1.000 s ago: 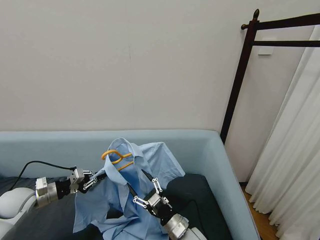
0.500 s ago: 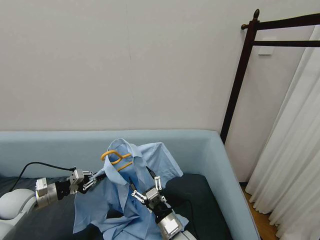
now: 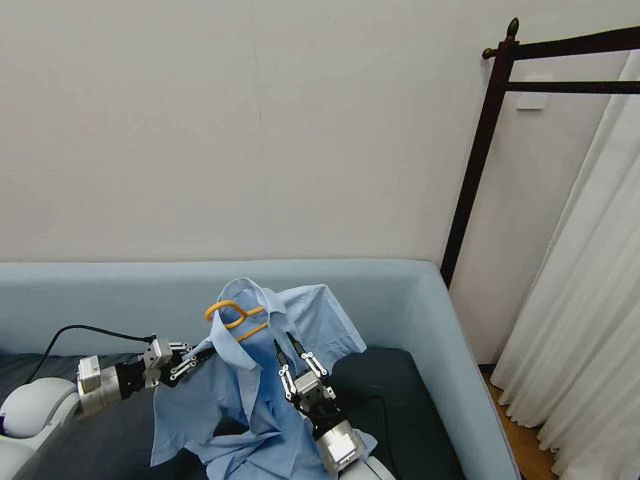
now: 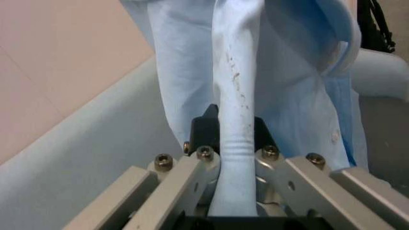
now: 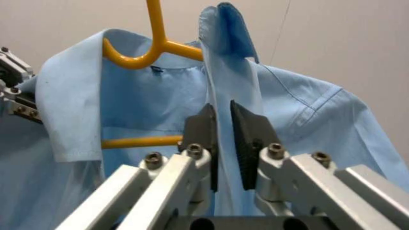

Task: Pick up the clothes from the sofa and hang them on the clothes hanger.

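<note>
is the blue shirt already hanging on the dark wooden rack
No, the shirt sits over the sofa, pinched by the left gripper with the right gripper still closing on it, apart from the rack.

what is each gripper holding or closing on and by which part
The light blue shirt: left gripper shut on a bunched fold near one shoulder, right gripper still closing on the front edge below the collar.

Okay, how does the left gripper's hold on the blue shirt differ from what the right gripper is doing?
The left gripper reaches in sideways and pinches a bunched fold of the blue shirt at its side edge; the right gripper points upward and is closing on the flat front strip below the collar. The left gripper sits beside the yellow hanger; the right gripper sits under it. Only the left is shut on the shirt.
</note>
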Robot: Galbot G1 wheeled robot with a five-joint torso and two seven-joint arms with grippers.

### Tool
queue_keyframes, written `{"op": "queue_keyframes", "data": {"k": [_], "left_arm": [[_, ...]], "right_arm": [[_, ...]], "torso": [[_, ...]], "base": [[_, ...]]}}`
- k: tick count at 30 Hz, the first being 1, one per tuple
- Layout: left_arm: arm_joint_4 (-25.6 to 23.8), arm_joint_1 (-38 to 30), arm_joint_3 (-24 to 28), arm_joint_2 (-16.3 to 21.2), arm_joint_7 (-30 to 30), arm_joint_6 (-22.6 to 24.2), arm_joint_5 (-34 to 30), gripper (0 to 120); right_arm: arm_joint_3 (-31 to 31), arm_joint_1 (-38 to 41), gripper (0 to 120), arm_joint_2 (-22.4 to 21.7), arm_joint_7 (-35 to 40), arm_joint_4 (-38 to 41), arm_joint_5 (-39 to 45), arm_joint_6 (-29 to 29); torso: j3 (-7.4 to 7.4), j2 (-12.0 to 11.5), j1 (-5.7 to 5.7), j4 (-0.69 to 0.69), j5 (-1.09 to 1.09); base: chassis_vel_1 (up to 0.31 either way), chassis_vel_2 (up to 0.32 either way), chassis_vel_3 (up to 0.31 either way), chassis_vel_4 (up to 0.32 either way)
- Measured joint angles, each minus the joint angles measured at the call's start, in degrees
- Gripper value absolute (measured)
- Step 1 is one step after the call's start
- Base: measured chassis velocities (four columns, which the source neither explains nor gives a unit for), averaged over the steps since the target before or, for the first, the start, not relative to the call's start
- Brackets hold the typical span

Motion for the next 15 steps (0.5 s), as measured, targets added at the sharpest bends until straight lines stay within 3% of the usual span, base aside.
{"op": "queue_keyframes", "data": {"k": [2,9,14,15], "left_arm": [[0.05,-0.22,0.27,-0.11,0.00,0.00,-0.04,2],[1.20,-1.60,1.16,-0.20,0.15,-0.01,-0.32,2],[3.55,-3.63,2.14,-0.35,0.27,-0.14,-0.87,2],[3.55,-3.63,2.14,-0.35,0.27,-0.14,-0.87,2]], "right_arm": [[0.04,0.38,0,0.05,-0.01,-0.01,0.59,-0.10],[1.60,1.89,0,0.04,-5.77,1.31,6.95,1.89],[5.34,4.26,0,-0.98,-23.78,2.07,17.77,11.51],[5.34,4.26,0,-0.98,-23.78,2.07,17.77,11.51]], "torso": [[0.00,0.00,0.00,0.00,0.00],[0.00,0.00,0.00,0.00,0.00],[0.00,0.00,0.00,0.00,0.00],[0.00,0.00,0.00,0.00,0.00]], "base": [[0.000,0.000,0.000,0.000],[0.000,0.000,0.000,0.000],[0.000,0.000,0.000,0.000],[0.000,0.000,0.000,0.000]]}}
